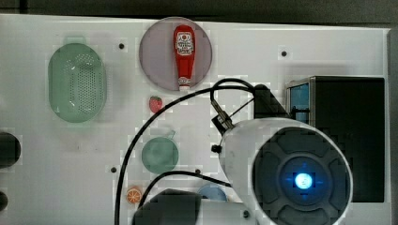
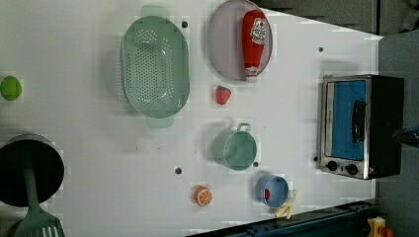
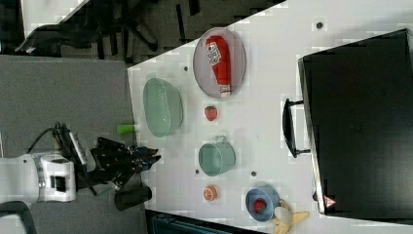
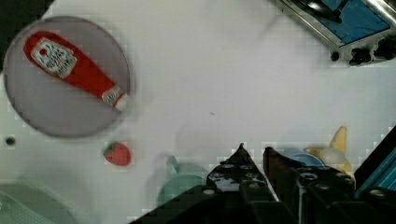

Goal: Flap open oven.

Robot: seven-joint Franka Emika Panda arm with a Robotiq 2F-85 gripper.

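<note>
- Your black claw (image 4: 254, 156) hovers above the white tabletop (image 4: 210, 70), fingers nearly together (nothing between them).
- The black boxy oven (image 4: 348, 23) with blue-tinted door stands well apart from the claw, door shut.

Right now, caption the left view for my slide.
Closed oven on a white table beside colander, ketchup bottle and cup.

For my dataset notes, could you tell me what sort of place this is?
Probably a robot lab's mock kitchen tabletop: a white table with bolt holes holds a toaster oven, a ketchup bottle on a plate, toy fruit like the strawberry, and a green colander.
</note>
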